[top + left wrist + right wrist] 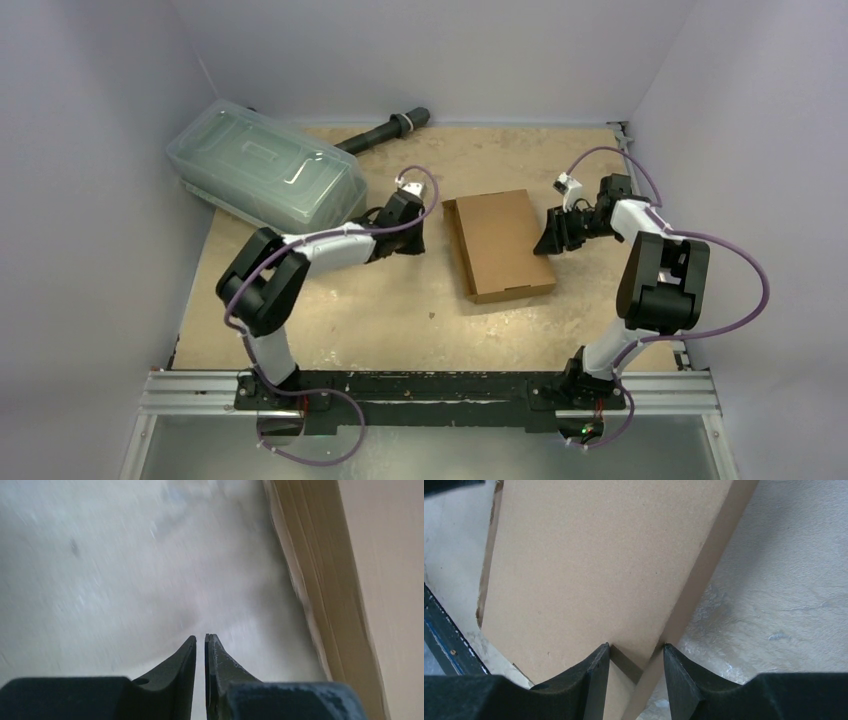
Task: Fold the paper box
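Observation:
The paper box [500, 240] is brown cardboard folded into a shallow closed rectangle, lying flat mid-table. My left gripper [408, 248] hovers just left of it, apart from it. In the left wrist view its jaws [200, 639] stand a narrow slit apart with nothing between them, and the box's layered edge [320, 580] runs along the right. My right gripper [550, 238] is at the box's right edge. In the right wrist view its jaws [636, 647] straddle that edge, one fingertip on the lid [599, 555] and the other against the side wall.
A clear greenish lidded plastic container [265, 170] sits at the back left, close to the left arm. A black cylinder [385, 132] lies behind it by the back wall. White walls enclose the table, and a metal rail [430, 392] runs along the near edge.

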Robot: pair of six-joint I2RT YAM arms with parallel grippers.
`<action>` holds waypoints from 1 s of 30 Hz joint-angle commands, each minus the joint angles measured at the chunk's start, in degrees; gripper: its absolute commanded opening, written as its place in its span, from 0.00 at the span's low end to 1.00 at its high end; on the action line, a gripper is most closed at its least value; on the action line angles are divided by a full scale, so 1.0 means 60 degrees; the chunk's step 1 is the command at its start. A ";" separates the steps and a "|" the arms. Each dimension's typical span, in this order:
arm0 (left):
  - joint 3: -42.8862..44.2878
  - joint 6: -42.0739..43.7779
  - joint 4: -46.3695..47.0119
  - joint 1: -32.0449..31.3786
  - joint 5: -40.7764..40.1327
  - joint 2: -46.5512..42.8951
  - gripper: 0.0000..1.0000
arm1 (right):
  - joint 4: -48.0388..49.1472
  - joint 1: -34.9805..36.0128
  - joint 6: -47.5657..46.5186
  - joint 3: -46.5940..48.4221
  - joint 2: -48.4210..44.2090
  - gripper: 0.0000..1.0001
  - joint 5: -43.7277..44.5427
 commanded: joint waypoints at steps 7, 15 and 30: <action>0.5009 0.0425 -0.1626 0.0531 -0.1461 0.3833 0.04 | -0.0150 0.0217 -0.0200 -0.0134 0.0088 0.46 0.0554; 0.7917 0.1264 -0.1313 0.0082 0.1266 0.5424 0.00 | -0.0118 0.0484 -0.0166 -0.0141 0.0115 0.46 0.0659; 0.5974 0.2039 -0.2169 0.0045 -0.0824 0.3044 0.04 | 0.0126 0.0349 0.0115 0.0129 -0.0375 0.57 0.0526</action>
